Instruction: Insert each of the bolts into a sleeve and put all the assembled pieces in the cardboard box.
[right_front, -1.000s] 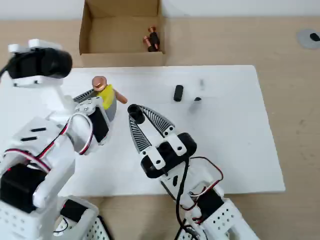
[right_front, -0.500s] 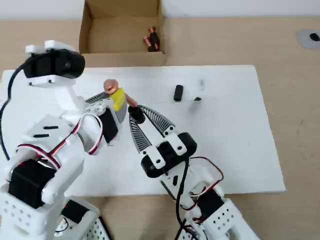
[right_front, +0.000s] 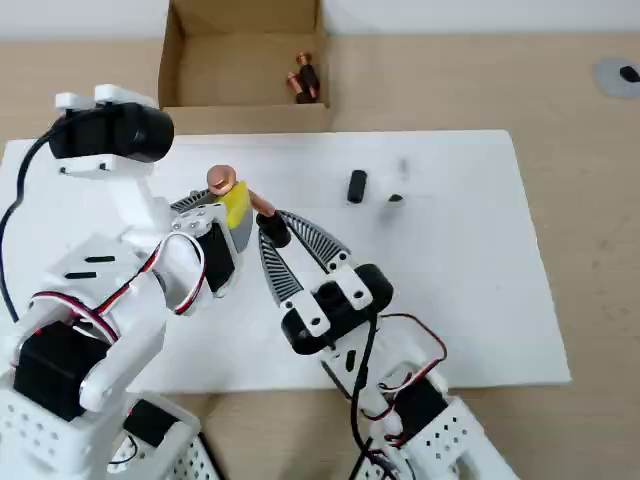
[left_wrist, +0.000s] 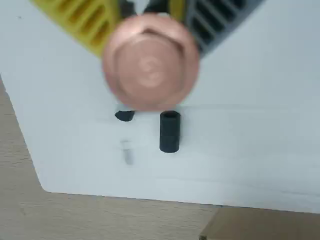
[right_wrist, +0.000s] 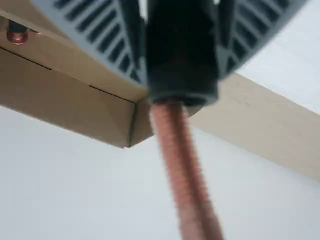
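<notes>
Holding bolt (right_front: 222, 181): left gripper (right_front: 238, 202); right gripper (right_front: 273, 226) clamped on black sleeve (right_wrist: 182, 55), bolt tip at mouth.

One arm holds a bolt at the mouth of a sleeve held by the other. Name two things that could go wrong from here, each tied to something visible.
1. The bolt seems to meet the sleeve at a slant in the right wrist view, so a push might jam it or lever the sleeve from the right gripper.
2. The left gripper grips the bolt near its head, so the long shaft might pivot off line.
</notes>
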